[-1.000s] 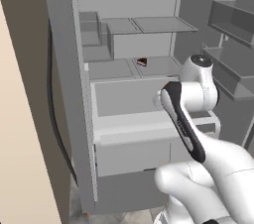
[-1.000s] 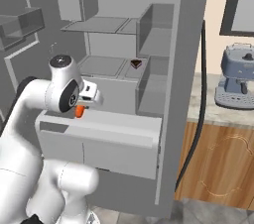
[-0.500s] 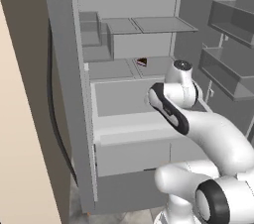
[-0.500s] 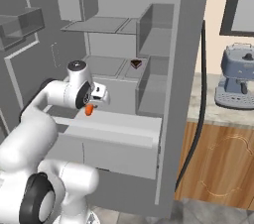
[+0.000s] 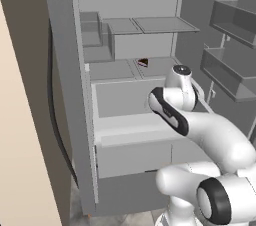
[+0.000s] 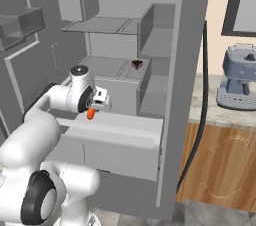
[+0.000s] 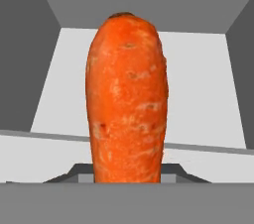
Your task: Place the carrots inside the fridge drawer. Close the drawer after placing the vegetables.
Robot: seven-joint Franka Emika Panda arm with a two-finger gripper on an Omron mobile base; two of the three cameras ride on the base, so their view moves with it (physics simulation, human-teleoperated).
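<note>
I have the gripper (image 6: 95, 106) clamped on a carrot (image 6: 91, 114), its thick stem end sticking out. Over the last second my arm has swung it forward from near the front rim to above the open fridge drawer (image 6: 115, 129), so release is close. Beyond the carrot, the drawer floor (image 7: 198, 89) looks bare.

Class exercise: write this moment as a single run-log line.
phase: placing | gripper: shut on carrot | position: above open fridge drawer | drawer: pulled out, not yet closed
</note>
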